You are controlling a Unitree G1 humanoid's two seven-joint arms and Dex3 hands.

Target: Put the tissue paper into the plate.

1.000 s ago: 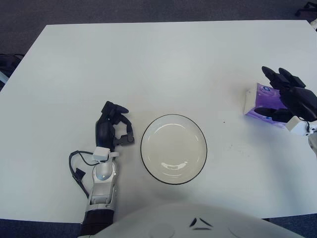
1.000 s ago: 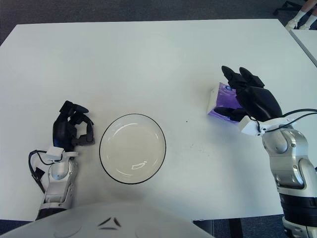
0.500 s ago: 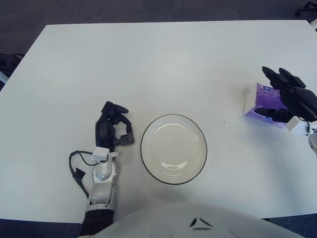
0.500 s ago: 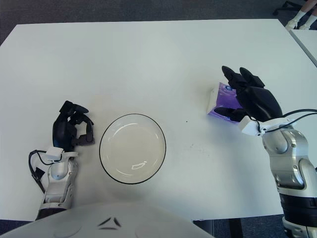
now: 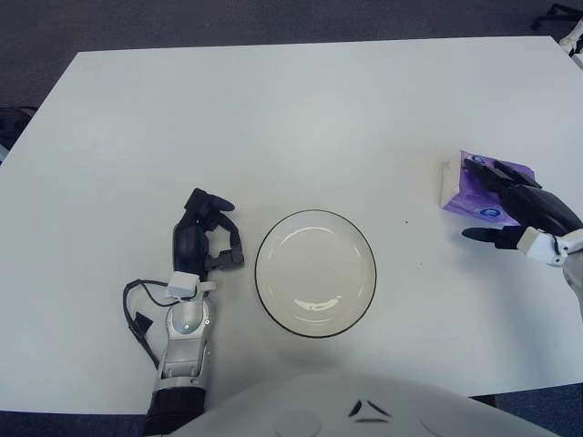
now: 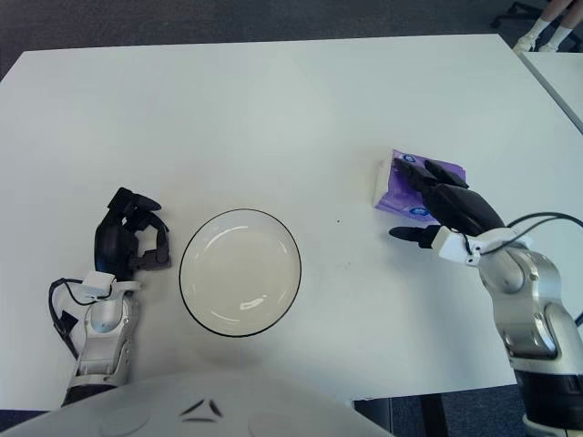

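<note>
Left eye view: the right hand (image 5: 521, 215) reaches over the purple tissue pack (image 5: 481, 187). Its fingers (image 5: 499, 174) lie on top and the thumb is apart, not gripping yet, likely getting ready to grab. The pack sits on the desk (image 5: 291, 127), under those fingers.

Right eye view: the plate (image 6: 240, 271) is empty, well to the left of those fingers. The left hand (image 6: 127, 238) shows beside the plate, on its left, fingers curled on nothing.

The right robot hand (image 6: 446, 211) covers part of the tissue pack (image 6: 401, 188); contact is unclear.

purple tissue pack (image 6: 406, 193), black-rimmed white plate (image 6: 240, 272)
</note>
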